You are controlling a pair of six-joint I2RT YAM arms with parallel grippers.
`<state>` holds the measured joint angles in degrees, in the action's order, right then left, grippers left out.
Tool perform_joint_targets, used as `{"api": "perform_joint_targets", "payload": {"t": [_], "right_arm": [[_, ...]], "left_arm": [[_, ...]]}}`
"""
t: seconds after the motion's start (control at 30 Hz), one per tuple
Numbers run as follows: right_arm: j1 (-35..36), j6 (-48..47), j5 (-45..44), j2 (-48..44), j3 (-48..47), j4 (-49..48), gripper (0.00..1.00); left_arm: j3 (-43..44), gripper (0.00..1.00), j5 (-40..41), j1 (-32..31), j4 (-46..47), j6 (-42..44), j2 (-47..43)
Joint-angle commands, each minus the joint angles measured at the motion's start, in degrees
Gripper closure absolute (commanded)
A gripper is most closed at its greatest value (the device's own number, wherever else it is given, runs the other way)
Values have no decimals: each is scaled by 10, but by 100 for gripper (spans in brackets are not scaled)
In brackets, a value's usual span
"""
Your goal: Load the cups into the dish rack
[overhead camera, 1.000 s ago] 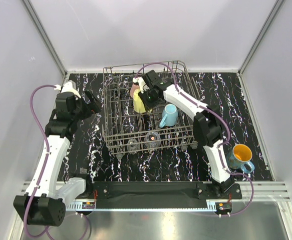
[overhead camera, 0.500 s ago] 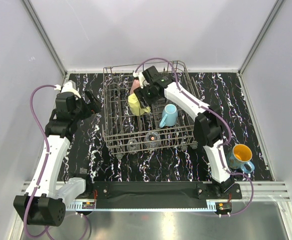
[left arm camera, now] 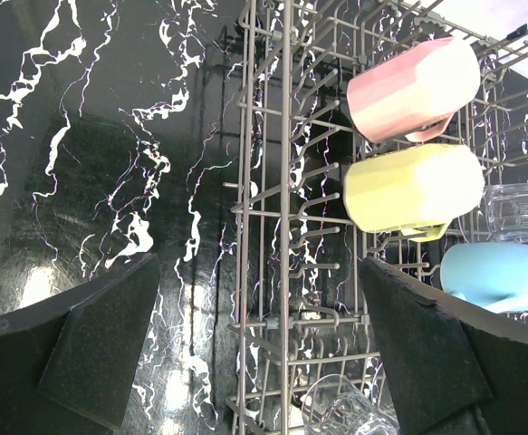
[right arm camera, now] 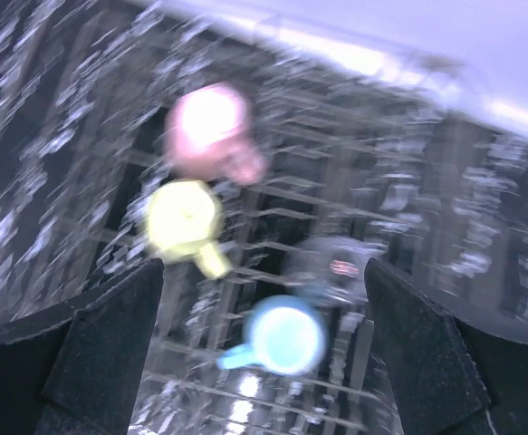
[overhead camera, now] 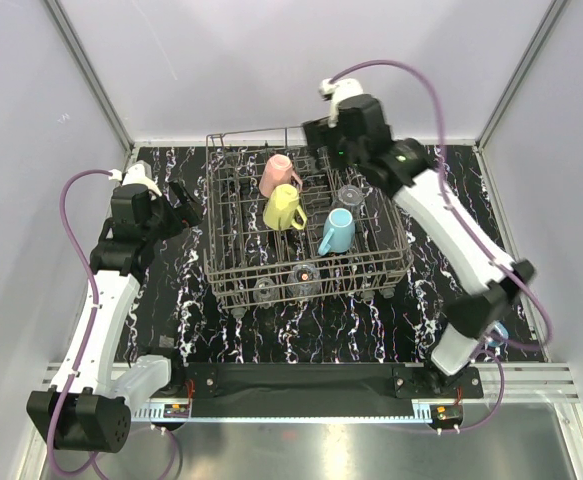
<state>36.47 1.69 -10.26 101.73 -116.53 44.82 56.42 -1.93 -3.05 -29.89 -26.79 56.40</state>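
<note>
**Rack.** The rack [overhead camera: 214,215] is a rectangular basket of dark grey wire with rows of upright tines. It stands on the black, white-veined desk [overhead camera: 171,300]. It sits ahead of and to the right of the left tool [overhead camera: 186,205], and below the right tool [overhead camera: 316,138].

**Count, mugs in rack: three.**
- One pink mug [overhead camera: 276,175], nearest below the right tool.
- One yellow mug [overhead camera: 283,208], just beside the pink mug on its near side.
- One blue mug [overhead camera: 337,232], further toward the rack's near right.

All three are tipped over on the tines, with their handles showing.

**Count, glasses in rack: at least three.**
- One glass [overhead camera: 349,195] lies right of the yellow mug.
- Two more [overhead camera: 304,278] [overhead camera: 264,290] are in the near row.

The wire hides any others.

**Markings.** The glass under the right tool carries a small red mark [right arm camera: 340,267]. It is too blurred to read.

**Left tool.** In its wrist view the left tool [left arm camera: 262,263] is released, with the pads [left arm camera: 110,344] spread wide and only desk and rack wire [left arm camera: 284,181] between them. The pink mug [left arm camera: 413,86], yellow mug [left arm camera: 413,186] and blue mug [left arm camera: 499,272] lie off to its right.

**Right tool.** The right tool [right arm camera: 264,263] is released and spread wide, and it grasps nothing. It hangs above the rack's far side. Its wrist view is motion-blurred. The pink mug [right arm camera: 209,122], yellow mug [right arm camera: 184,217] and blue mug [right arm camera: 286,337] lie beneath it.
</note>
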Motion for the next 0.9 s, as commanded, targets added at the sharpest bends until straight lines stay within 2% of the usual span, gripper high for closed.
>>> {"api": "perform_joint_targets", "payload": {"t": [0.0, 0.03, 0.1, 0.23, 0.27, 0.4, 0.6, 0.73, 0.87], "right_arm": [[-3, 27, -223, -75, 68, -35, 0], [-6, 30, -269, -100, 86, -41, 0], [-34, 59, -284, -125, 127, -33, 0], [-132, 131, -246, -192, 209, 19, 0], [-170, 146, -244, -205, 229, 19, 0], [-245, 194, -268, -275, 324, 2, 0], [-392, 302, -174, -312, 430, 54, 0], [-442, 382, -152, -312, 487, 114, 0], [-447, 458, -192, -332, 513, 173, 4]], "left_arm": [[5, 1, -11, 2, 26, 9, -1], [6, 1, -13, 2, 26, 9, -2], [7, 1, -14, 2, 25, 9, -2], [6, 1, -20, 2, 26, 7, -2], [6, 1, -22, 2, 26, 7, -2], [6, 1, -29, 2, 28, 5, -1], [5, 1, -32, 2, 28, 4, -4], [4, 1, -30, 1, 27, 5, -5], [5, 1, -33, 1, 26, 4, -6]]}}
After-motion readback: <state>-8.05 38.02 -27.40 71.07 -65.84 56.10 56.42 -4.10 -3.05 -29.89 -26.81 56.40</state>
